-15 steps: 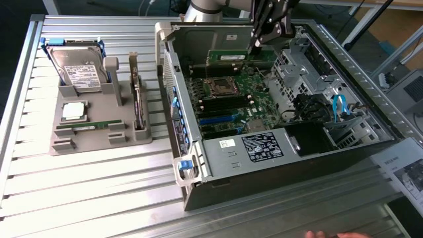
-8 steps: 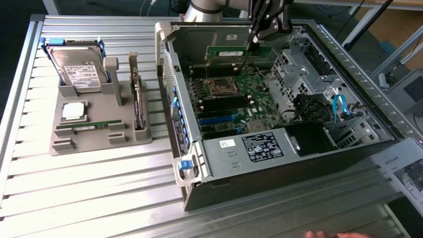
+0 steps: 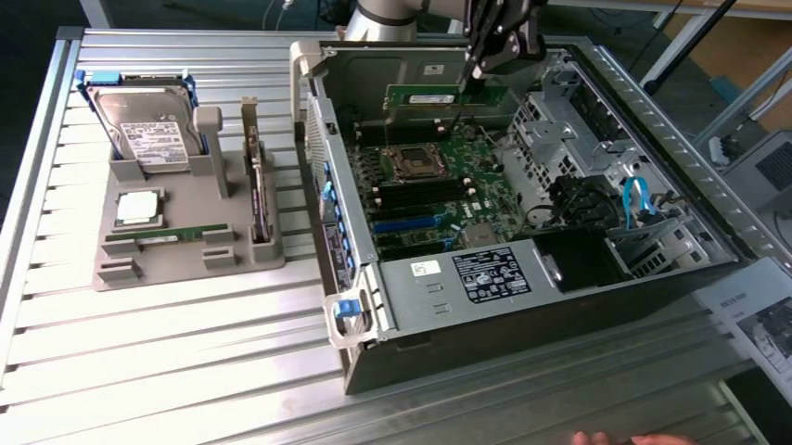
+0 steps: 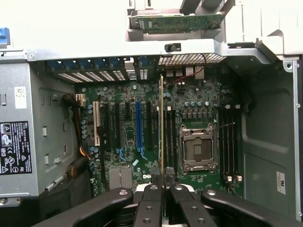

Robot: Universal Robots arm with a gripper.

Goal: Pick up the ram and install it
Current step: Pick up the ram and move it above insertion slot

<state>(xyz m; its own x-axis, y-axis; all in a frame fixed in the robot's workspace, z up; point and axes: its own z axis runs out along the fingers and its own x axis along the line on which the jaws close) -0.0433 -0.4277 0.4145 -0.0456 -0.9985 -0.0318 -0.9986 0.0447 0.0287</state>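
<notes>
Computer case (image 3: 371, 60), open on bench (image 3: 185, 352): motherboard (image 3: 436, 199) inside. Ram (image 3: 433, 96): above motherboard, clamped edge-on between narrow jaws of gripper (image 3: 476, 82).

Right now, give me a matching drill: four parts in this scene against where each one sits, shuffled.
1 ram
2 hard drive
3 processor chip
4 expansion card

A upright in a slot of the gray holder
B flat on the gray holder
C held in the jaws above the motherboard
D between blue rails

Pairs: 1-C, 2-D, 3-B, 4-A
</notes>
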